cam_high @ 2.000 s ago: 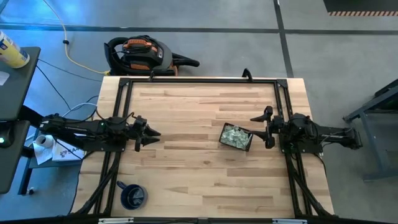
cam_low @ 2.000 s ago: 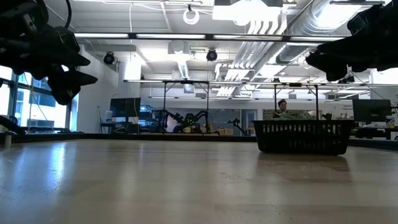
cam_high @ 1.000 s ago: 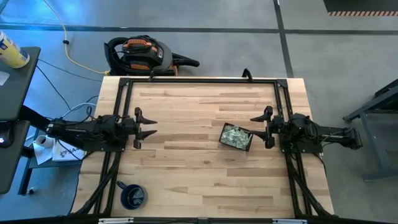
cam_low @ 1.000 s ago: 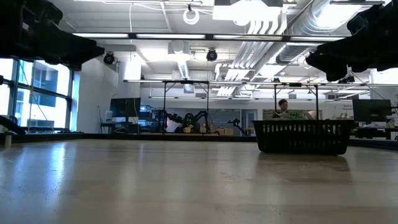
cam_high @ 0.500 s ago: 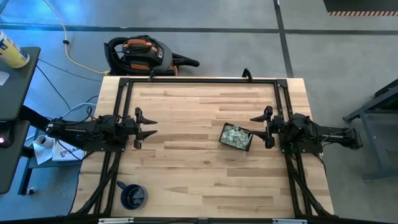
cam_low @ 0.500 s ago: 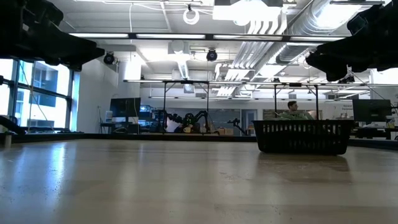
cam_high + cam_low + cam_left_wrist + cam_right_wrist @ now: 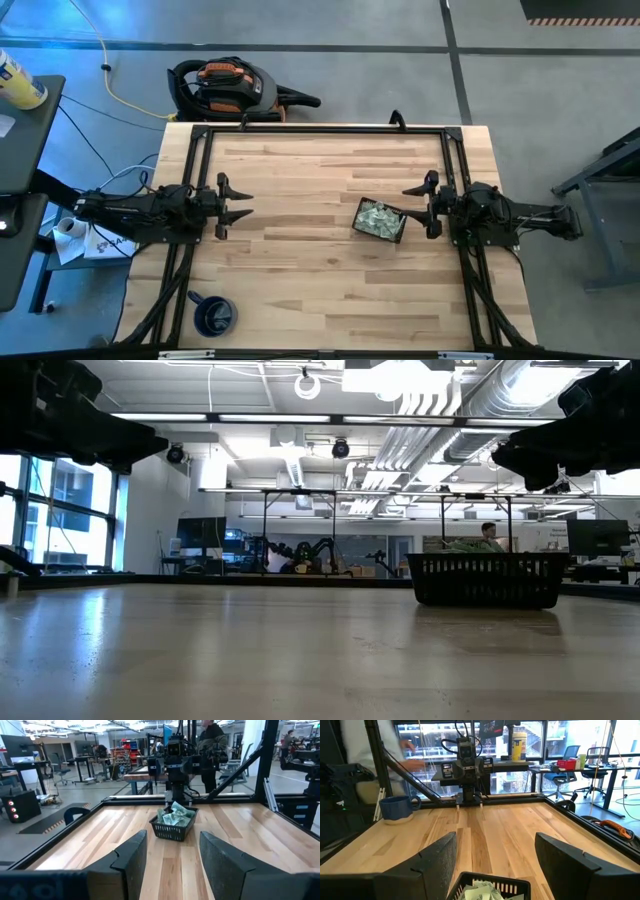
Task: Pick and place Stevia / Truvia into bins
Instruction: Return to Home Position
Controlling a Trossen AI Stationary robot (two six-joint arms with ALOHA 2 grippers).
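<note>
The black bin (image 7: 400, 228) stands on its flat bottom right of the table's middle, and its mesh wall (image 7: 487, 582) shows in the low view. Pale green and white Stevia / Truvia sachets (image 7: 375, 217) lie heaped inside it, some sticking up above the rim (image 7: 175, 814). My right gripper (image 7: 420, 208) hovers open just right of the bin, which lies below its fingers in the right wrist view (image 7: 490, 887). My left gripper (image 7: 236, 207) waits open at the table's left side, pointing level across the table at the bin (image 7: 172, 831).
A dark blue mug (image 7: 213, 315) stands at the near left corner (image 7: 397, 807). Black frame rails (image 7: 320, 130) run along the table's far, left and right sides. A vacuum (image 7: 225, 85) lies on the floor beyond the far edge. Bare wood spans the middle between the arms.
Both grippers and the bin have kept still over the last second. Just before that, my left gripper drew back a little toward the table's left edge, rose and rolled. A person in the room behind has walked to the right.
</note>
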